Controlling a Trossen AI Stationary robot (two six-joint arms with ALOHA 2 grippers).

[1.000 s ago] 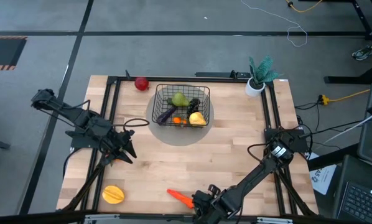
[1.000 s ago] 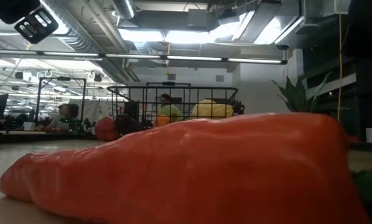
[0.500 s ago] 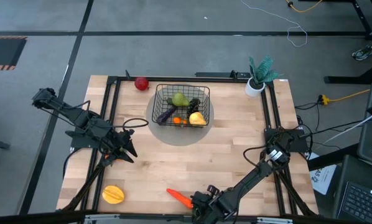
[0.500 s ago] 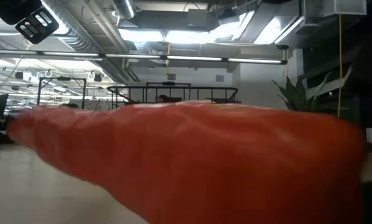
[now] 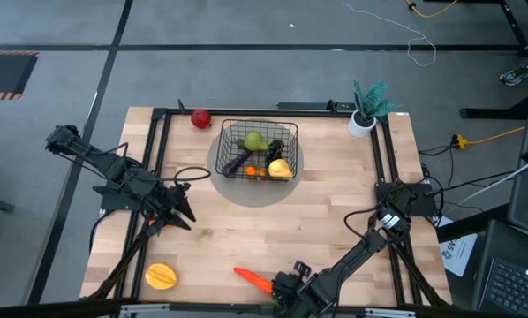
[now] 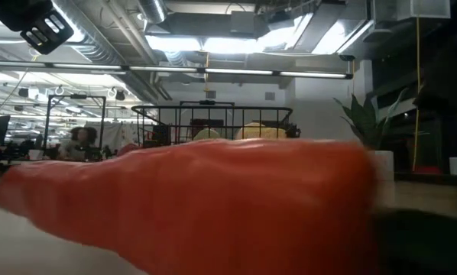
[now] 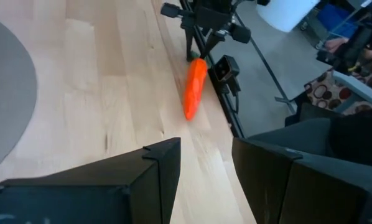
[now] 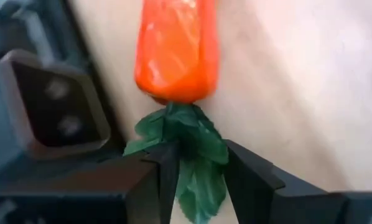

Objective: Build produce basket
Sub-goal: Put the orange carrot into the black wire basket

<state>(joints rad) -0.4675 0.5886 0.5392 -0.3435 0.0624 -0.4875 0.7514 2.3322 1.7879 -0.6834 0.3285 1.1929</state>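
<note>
**A:** While your right gripper point(image 8: 195, 163) is part open around nothing firmer than the green leafy top of the orange toy carrot point(image 5: 252, 279), at the near edge of the pale wooden table point(image 5: 335, 212), you should expect trouble.

**B:** What sort?

**A:** The soft leaves may slide out from between the fingers point(image 8: 164, 171), in my judgement, and the carrot's body lies on the table ahead of them, so it could swing or drop as you carry it.

**B:** And the target?

**A:** The black wire-mesh basket point(image 5: 258, 148) sits on a grey round mat toward the far side, well apart from you, already holding a green-yellow pear, a purple eggplant, dark grapes and a yellow fruit. A dangling carrot could catch its rim.

**B:** The other arm?

**A:** Your left gripper point(image 5: 181, 215) waits mid-left, fingers apart and empty. A red apple point(image 5: 200, 118) and a yellow-orange fruit point(image 5: 161, 276) remain outside.
</note>
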